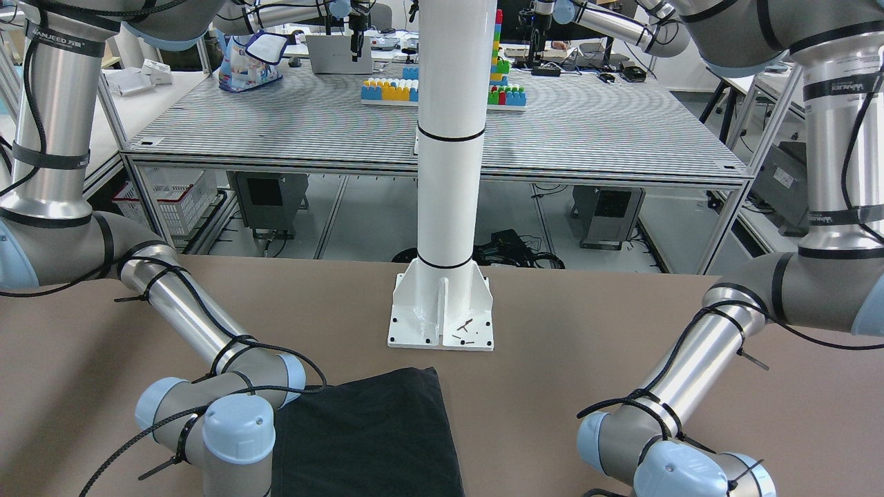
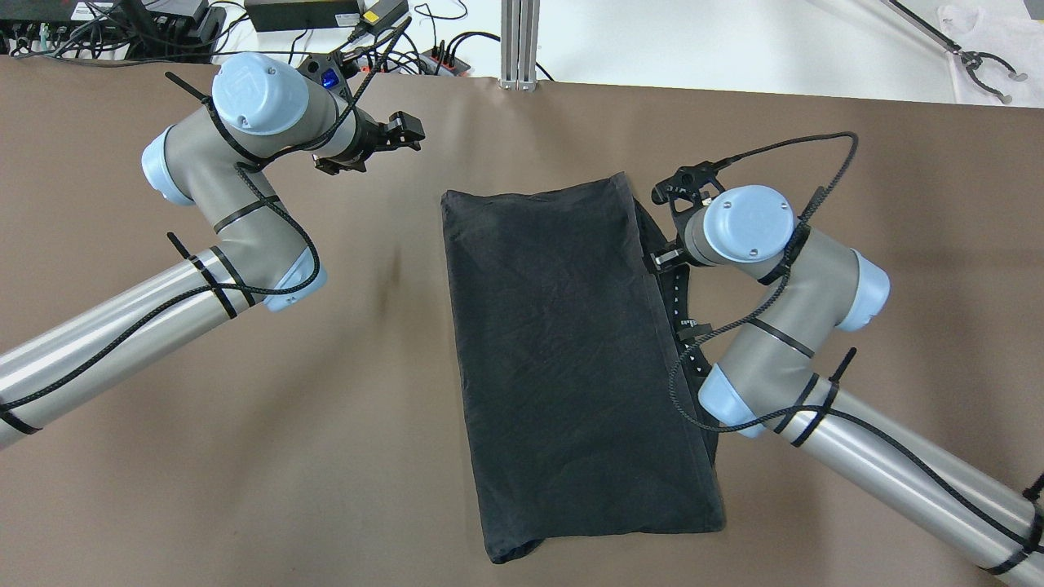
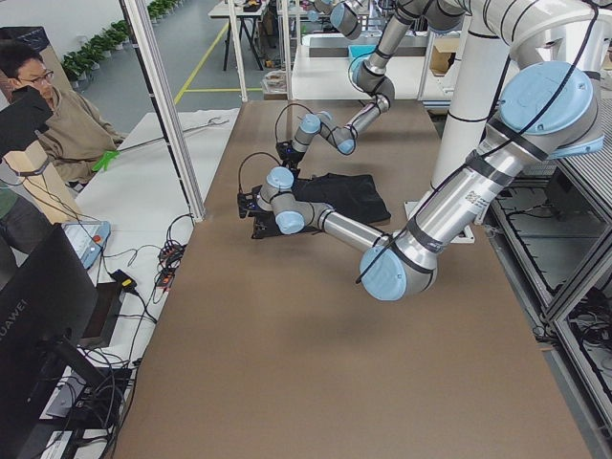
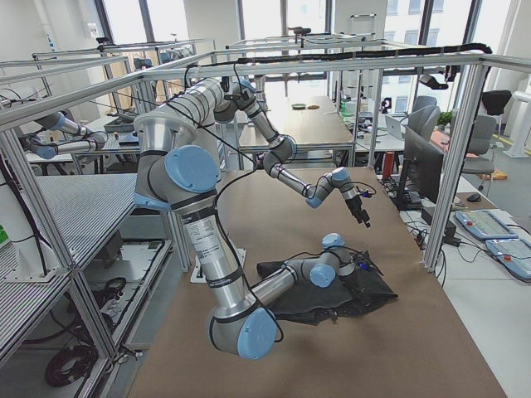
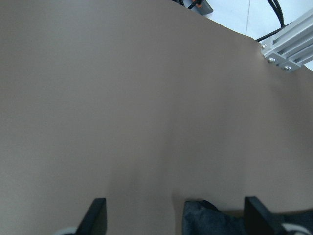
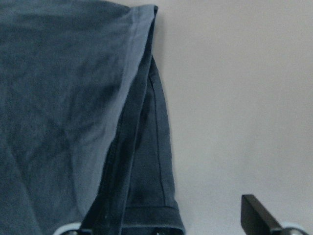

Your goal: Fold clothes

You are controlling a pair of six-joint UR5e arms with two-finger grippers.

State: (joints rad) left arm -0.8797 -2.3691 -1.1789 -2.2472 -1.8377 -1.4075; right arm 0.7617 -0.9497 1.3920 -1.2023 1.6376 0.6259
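This is a robotics lab. Two arms (image 1: pixel 186 324) hang from a white post (image 1: pixel 449 172) bolted to a brown table (image 1: pixel 552 386). In the front-facing view a slatted bench (image 1: pixel 311 131) at 12 o'clock carries toy bricks (image 1: pixel 390 90), with more arms (image 1: pixel 615 24) at 1 o'clock. In the right-side view an aluminium frame (image 4: pixel 332 60) runs overhead at 12 o'clock, and a monitor (image 4: pixel 419 162) and chair (image 4: pixel 484 137) stand at 2 o'clock. In the left-side view a person (image 3: pixel 62 129) sits at 10 o'clock, and a screen (image 3: pixel 43 316) stands at 8 o'clock with cables (image 3: pixel 91 397) below it.
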